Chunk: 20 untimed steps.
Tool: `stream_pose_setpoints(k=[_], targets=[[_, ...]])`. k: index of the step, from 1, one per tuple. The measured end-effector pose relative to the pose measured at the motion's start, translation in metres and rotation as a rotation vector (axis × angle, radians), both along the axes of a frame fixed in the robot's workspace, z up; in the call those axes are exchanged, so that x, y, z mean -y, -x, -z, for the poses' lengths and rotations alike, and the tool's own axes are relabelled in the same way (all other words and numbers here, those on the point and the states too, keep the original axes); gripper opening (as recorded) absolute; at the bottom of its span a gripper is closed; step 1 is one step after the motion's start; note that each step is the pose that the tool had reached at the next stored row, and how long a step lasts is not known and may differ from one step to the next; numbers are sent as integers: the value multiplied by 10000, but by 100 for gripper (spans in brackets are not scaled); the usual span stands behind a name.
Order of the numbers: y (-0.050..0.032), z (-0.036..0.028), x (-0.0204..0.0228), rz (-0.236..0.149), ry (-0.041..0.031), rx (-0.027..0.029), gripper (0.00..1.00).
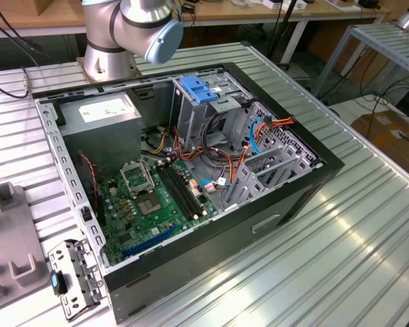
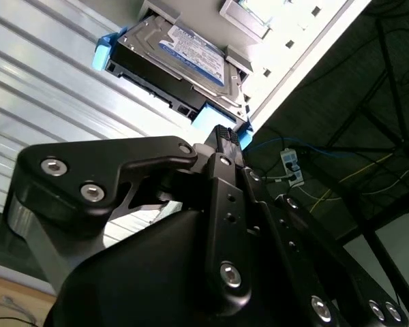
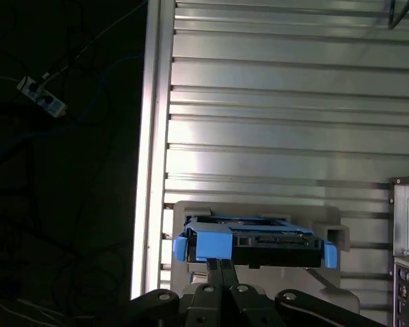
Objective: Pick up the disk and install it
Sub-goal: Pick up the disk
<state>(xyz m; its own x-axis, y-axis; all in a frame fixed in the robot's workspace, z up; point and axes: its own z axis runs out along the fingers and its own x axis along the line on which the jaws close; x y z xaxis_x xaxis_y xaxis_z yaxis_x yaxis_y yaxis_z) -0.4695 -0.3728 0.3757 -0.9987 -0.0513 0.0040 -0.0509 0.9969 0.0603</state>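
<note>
The disk [image 3: 259, 242] is a flat metal drive with blue side rails, resting in a pale holder [image 3: 184, 211] on the ribbed aluminium table. In the second wrist view its white-and-blue label [image 2: 191, 51] faces up. My gripper [image 3: 221, 264] is just short of the disk's near blue rail [image 2: 210, 119]. Its two fingers are pressed together with nothing between them, and the tips [image 2: 223, 133] stand at the rail's edge. In the exterior view, my arm's base and elbow [image 1: 133, 27] stand behind the open computer case [image 1: 259, 225].
Inside the case are a tall drive cage with a blue handle [image 1: 198, 88], a grey power-supply box [image 1: 102, 112], a green motherboard [image 1: 157, 197] and loose cables [image 1: 259, 133]. A grey fixture [image 1: 7, 231] and a metal bracket [image 1: 71, 279] lie at the exterior view's left. The table edge [image 3: 150, 136] runs beside the holder.
</note>
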Motion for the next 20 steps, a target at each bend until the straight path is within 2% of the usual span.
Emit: stream_pose_setpoints(k=[2,4,10,12,13,19,20], targets=[[-1,0,0,-316,0,1,11],[0,0,0,-917,1,-1,11],[-1,0,0,-2245,1,0,11],[-1,0,0,-2569,1,0,11],[-1,0,0,-2881,1,-1,11],[-1,0,0,-3806,1,0,11],[-1,0,0,-4084,1,0,11]])
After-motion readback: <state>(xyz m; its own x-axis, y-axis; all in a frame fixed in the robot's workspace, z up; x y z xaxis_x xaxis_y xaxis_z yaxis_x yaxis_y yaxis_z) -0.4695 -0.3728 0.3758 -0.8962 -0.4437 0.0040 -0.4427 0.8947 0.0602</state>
